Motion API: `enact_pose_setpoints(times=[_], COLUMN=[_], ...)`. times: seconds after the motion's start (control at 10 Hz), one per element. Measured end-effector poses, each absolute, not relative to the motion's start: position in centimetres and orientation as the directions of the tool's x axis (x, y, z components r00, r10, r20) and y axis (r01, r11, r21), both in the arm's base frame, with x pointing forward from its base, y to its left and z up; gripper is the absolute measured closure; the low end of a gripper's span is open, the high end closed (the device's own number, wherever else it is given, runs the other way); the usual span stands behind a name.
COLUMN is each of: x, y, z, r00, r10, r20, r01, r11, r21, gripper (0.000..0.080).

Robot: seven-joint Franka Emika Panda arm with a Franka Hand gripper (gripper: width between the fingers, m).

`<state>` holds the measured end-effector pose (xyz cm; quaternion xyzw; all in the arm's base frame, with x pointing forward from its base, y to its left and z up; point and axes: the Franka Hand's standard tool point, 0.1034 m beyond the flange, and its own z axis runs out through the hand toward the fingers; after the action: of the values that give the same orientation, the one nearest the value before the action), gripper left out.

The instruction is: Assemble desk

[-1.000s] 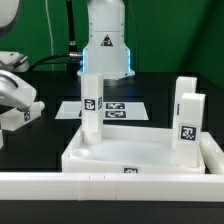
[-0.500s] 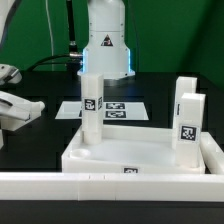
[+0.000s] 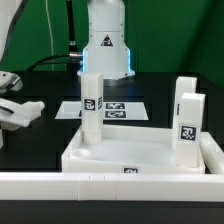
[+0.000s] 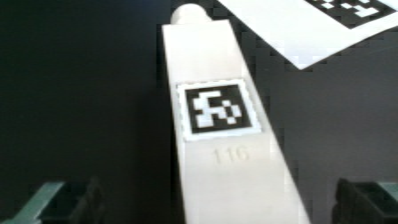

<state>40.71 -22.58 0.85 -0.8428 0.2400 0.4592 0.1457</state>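
- Step in hand, as I judge it: fetching the next leg. The gripper (image 3: 22, 112) hangs low at the exterior view's left, jaws spread wide and empty.
- In the wrist view a loose leg (image 4: 221, 150) lies lengthwise between the two fingers (image 4: 54, 200), tag up, touching neither; the corner of the marker board (image 4: 302, 25) shows just past its far end.
- The desk top (image 3: 140, 155) lies near the front wall (image 3: 60, 184), rim up. One leg (image 3: 91, 108) stands in its far-left socket, and two more (image 3: 188, 115) stand at the right; whether those are seated I cannot tell from this angle.
- Next move calls for keeping the leg centred and closing across its narrow sides.
- Room: bare black table on both sides of the loose leg, so the fingers have space. Carrying it rightward, the standing left leg and the top's raised rim are the edges to clear.
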Motion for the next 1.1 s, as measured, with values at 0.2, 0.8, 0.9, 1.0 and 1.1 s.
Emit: enact_pose_setpoints(times=[0.2,0.8,0.9,1.0,1.1], x=[40.7,41.1,41.6,42.3,42.8], y=[-22.6,-22.4,-22.3,-22.0,-21.7], z=[0.7,1.1,2.1,3.7,5.1], r00=[0.465,0.474,0.485,0.498,0.505], r10=[-0.273,-0.272,-0.266,-0.256,-0.248], r20=[-0.842,-0.838,-0.834,-0.829,-0.827], r01=[-0.537,-0.532,-0.509,-0.489,-0.49], r11=[-0.843,-0.847,-0.86,-0.872,-0.871], r21=[-0.023,-0.026,-0.022,-0.025,-0.038], gripper=[0.0153,0.0511,0.0511,0.0511,0.0511])
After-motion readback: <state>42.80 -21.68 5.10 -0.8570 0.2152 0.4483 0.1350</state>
